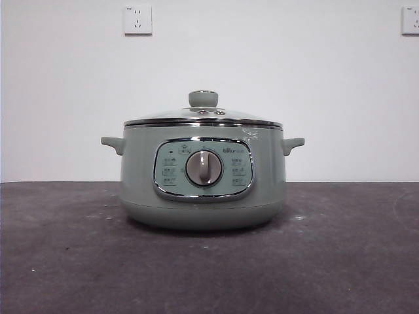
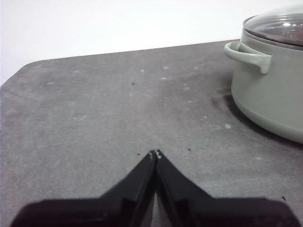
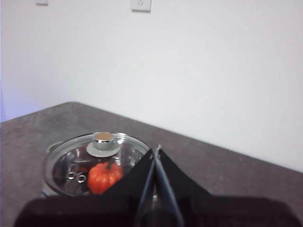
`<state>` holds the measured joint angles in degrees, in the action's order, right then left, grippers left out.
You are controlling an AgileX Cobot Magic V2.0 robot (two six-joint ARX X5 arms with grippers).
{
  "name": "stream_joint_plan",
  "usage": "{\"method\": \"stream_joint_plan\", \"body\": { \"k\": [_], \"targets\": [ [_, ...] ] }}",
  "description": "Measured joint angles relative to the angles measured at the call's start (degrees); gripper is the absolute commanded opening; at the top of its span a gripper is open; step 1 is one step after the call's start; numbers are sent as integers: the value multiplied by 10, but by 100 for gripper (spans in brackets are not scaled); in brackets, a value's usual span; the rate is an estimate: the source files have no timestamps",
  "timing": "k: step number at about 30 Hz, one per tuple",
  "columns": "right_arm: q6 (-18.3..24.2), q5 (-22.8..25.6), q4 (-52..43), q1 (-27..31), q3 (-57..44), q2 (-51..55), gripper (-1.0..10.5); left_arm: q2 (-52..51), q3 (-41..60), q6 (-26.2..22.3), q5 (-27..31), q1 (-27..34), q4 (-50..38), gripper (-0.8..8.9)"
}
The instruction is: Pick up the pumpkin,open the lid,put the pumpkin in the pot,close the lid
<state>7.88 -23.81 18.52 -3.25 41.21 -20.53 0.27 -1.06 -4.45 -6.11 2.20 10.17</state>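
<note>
Sitting square in the middle of the dark grey table (image 1: 65, 261), the pot (image 1: 203, 196) faces the front camera with its chrome-framed control panel (image 1: 203, 169) and silver dial (image 1: 203, 168) toward the lens. Two small side handles stick out, one each side. The lid (image 1: 203, 118) is seated on the pot's rim, level, pale-green knob (image 1: 203, 99) on top.

Left gripper (image 2: 155, 153): jaws pressed together at the tips, nothing between them. It hangs above bare table. The pot (image 2: 274, 94) stands off to one side of this gripper and ahead of it, well apart; one side handle (image 2: 248, 56) and an edge of the glass lid (image 2: 279, 26) show in the left wrist view.

Right gripper (image 3: 156, 150): jaws also closed tip to tip, holding nothing. It is raised higher than the pot and looks down on it. The lid (image 3: 97, 163) lies well away from the jaw tips, lower and to their left, its knob (image 3: 104, 141) not near them.

The pumpkin (image 3: 105, 176) is inside the pot, seen through the glass of the lid: orange-red, ribbed, green stem up. It lies under the lid on the side nearest the right gripper, well away from the jaw tips.

White wall (image 1: 262, 59) behind, with wall sockets (image 1: 137, 19) high up. Neither arm shows in the front view.
</note>
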Motion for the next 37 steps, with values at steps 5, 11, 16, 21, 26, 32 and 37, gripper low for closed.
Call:
{"method": "stream_joint_plan", "body": {
  "k": [5, 11, 16, 21, 26, 32, 37],
  "targets": [
    [-15, 34, -118, 2, -159, 76, 1, 0, 0, 0, 0, 0, 0, -3],
    [-56, 74, -181, -2, -288, 146, 1, 0, 0, 0, 0, 0, 0, -3],
    [-67, 76, -182, -18, -352, 180, 1, 0, 0, 0, 0, 0, 0, -3],
    [-69, 82, -181, -33, -378, 194, 1, 0, 0, 0, 0, 0, 0, -3],
    [-73, 106, -171, -43, -396, 202, 1, 0, 0, 0, 0, 0, 0, -3],
    [-73, 106, -125, -44, -402, 202, 1, 0, 0, 0, 0, 0, 0, -3],
    [-72, 106, -95, -44, -402, 202, 1, 0, 0, 0, 0, 0, 0, -3]
  ]
}}
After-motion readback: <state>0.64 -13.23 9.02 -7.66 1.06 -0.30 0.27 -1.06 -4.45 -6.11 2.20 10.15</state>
